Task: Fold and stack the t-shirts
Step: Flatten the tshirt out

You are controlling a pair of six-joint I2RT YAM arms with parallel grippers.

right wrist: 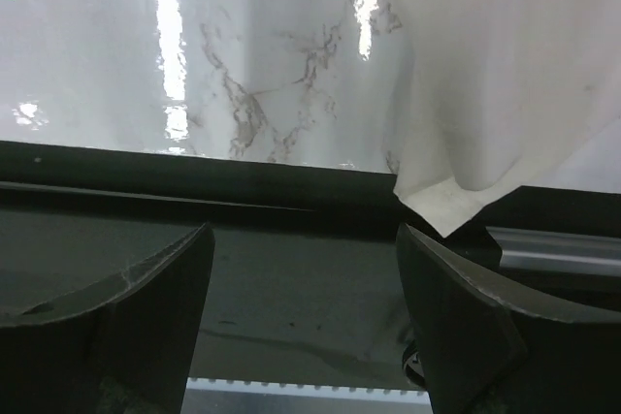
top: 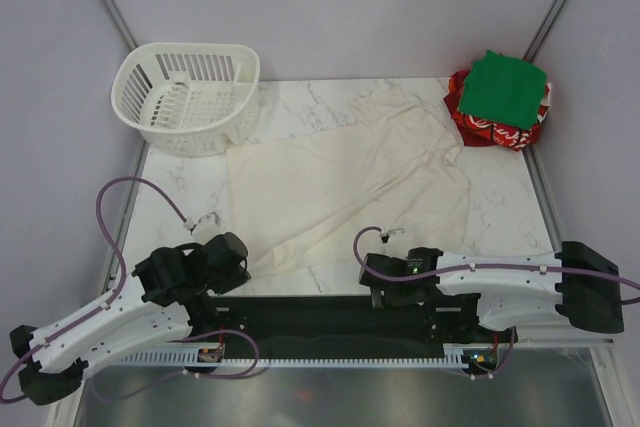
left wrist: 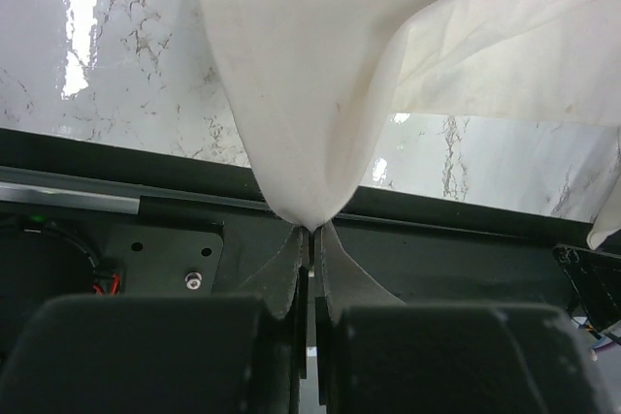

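- Cream t-shirt: spread on the marble table, covering the middle of the top. It is mostly flat, with one long diagonal crease.
- Long axis of the cream shirt: diagonal, from about 7 o'clock to about 1 o'clock in the overhead view. The broad part lies at the near side. A narrower, rumpled part points to 1 o'clock, toward the far edge.
- Left gripper: fingers pressed together on the near-left corner of the cream shirt, at about 7 o'clock. In the wrist view the cloth bunches to a point at the fingertips and fans out from there over the table.
- Right gripper: fingers stand wide apart with nothing between them. It sits at the near edge, about 5 o'clock.
- A loose corner of the cream shirt hangs just off the tip of the right-hand finger in the right wrist view. Contact there cannot be judged.
- Green t-shirt: folded square, lying on top of the red t-shirt in the far right corner, about 2 o'clock. Close to the cream shirt.
- White slotted basket: upright at about 10 o'clock, just beside the cream shirt's far-left corner.
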